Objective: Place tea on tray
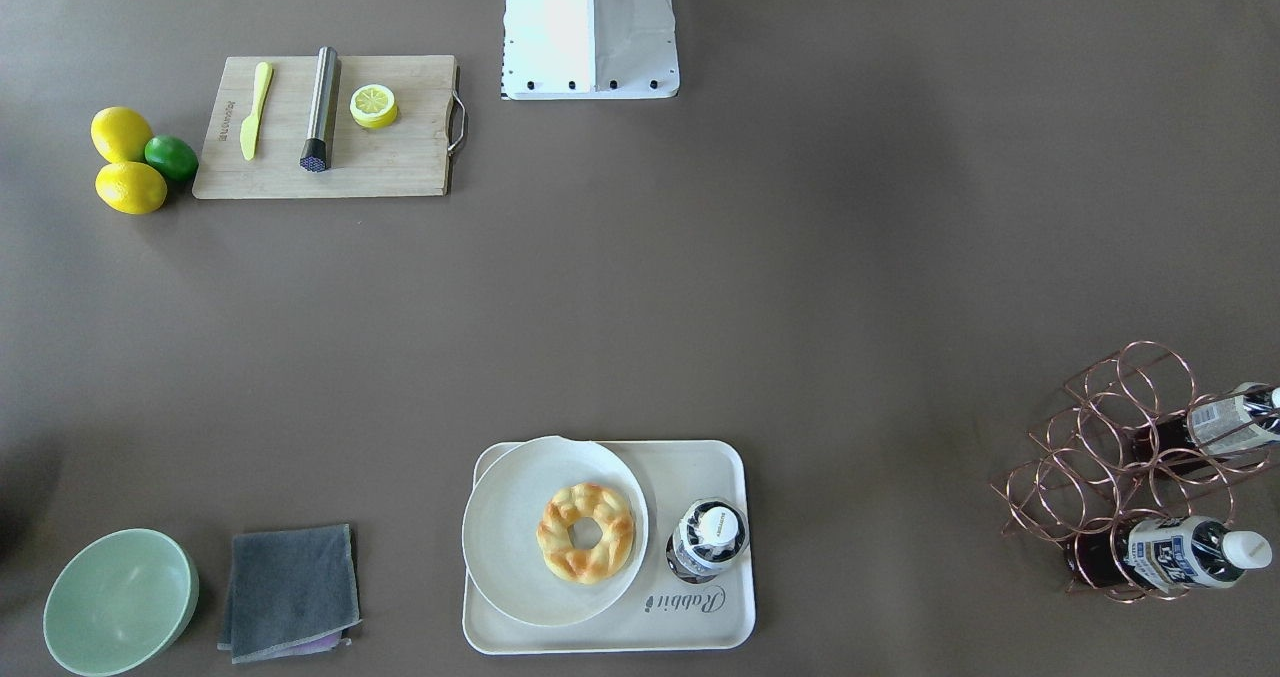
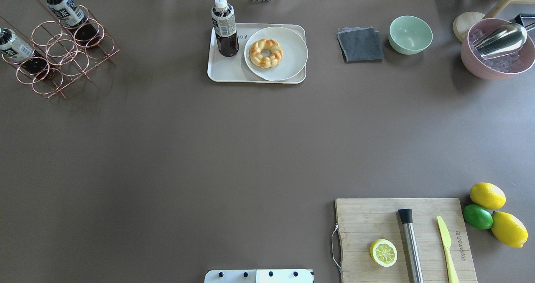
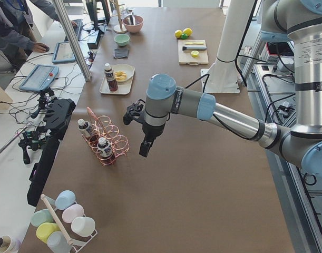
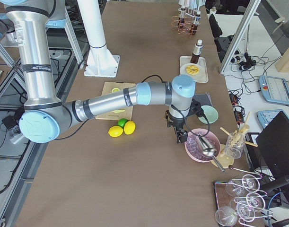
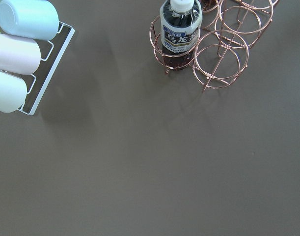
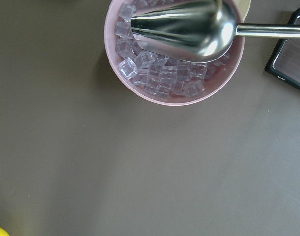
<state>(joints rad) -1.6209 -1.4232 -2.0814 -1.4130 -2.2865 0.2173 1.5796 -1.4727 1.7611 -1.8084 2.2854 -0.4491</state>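
Tea (image 2: 225, 32) stands on tray (image 2: 221, 72), far from left claw (image 3: 145, 152) and right claw (image 4: 179, 137), widths unclear.

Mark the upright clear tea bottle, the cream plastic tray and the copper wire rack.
Upright clear tea bottle (image 2: 225, 26): overhead view, its label.
Cream plastic tray (image 2: 228, 70): overhead view, bare floor below bottle.
Copper wire rack (image 2: 62, 52): overhead view, middle rings.

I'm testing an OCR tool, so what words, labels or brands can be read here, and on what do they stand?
"Rabbit": grey script in one corner of the tray, upside down in the front-facing view.
Board: a short mark along one edge, too small to read.
Tea on the tray and the other bottles: label writing too blurred to read.
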